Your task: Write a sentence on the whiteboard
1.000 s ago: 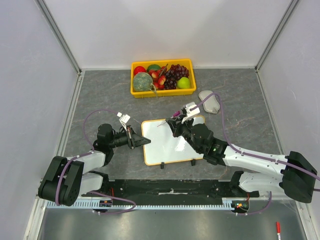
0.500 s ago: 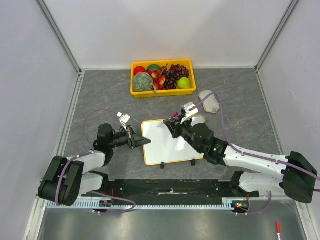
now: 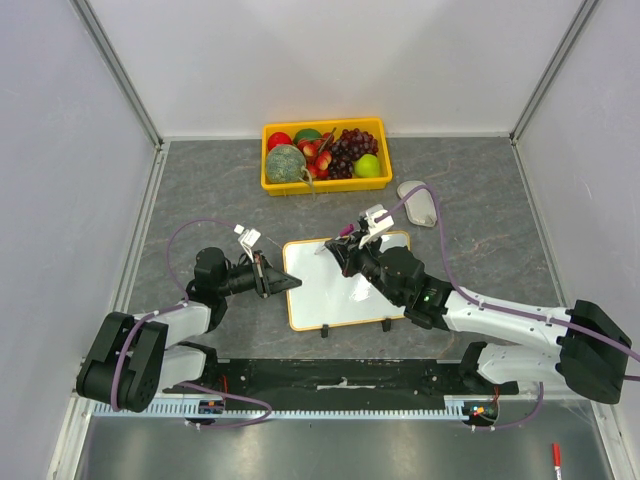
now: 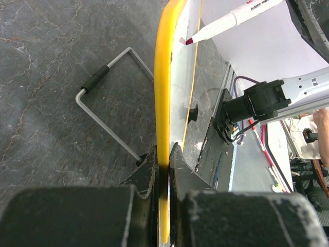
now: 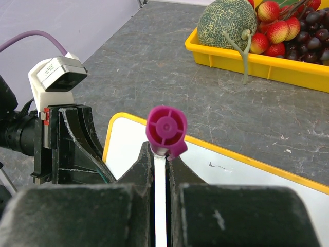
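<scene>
Currently on table: whiteboard, fruit tray, grey oval item; both arms reaching in from near edge.
Whiteboard: white face, thin yellow rim, rounded corners; placed mid-table, between the two arms, well apart from the fruit tray.
Left gripper: narrow, pinched on the whiteboard's left rim, one finger on each side of the yellow edge.
Right gripper: closed around a marker, held over the far-left part of the whiteboard.
Marker: white barrel, dark red tip, magenta end cap facing the right wrist camera; tip angled down toward the white face near the far-left corner; contact with the surface not possible to tell.
Writing surface: mostly plain white from above; one small dark speck near the far rim in the right wrist view.
Wire stand: bent grey wire with a black sleeve, underneath the whiteboard.
Fruit tray: yellow, at the far side of the table; holding a netted melon, dark grapes, red and green fruit.
Grey oval item: right of the fruit tray, just beyond the whiteboard's far-right corner.
Red pen: on the metal strip in front of the table, bottom right.
</scene>
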Available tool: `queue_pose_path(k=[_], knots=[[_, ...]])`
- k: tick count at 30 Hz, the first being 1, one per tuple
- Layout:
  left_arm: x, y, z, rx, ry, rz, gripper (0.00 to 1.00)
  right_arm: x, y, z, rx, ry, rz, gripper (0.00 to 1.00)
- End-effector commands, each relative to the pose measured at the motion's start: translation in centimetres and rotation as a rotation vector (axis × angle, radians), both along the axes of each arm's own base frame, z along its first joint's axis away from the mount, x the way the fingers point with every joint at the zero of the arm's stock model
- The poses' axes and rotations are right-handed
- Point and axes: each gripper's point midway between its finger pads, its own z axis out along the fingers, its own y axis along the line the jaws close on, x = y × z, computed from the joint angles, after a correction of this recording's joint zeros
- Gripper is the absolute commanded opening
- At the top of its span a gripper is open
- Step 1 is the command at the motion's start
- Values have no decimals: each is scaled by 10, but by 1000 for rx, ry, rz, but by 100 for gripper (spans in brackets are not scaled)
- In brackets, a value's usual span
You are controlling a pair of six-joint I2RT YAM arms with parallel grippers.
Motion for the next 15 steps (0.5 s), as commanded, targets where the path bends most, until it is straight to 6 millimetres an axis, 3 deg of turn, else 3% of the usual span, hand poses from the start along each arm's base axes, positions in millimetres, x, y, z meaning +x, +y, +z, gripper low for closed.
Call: queue_pose_path(k=[1,15], knots=[[17,6,-8,56,-58,68,2,0,-3,6,28,-7,-13,0],[17,6,-8,57,-59,68,2,-15,-6,-17,2,48,45,0]])
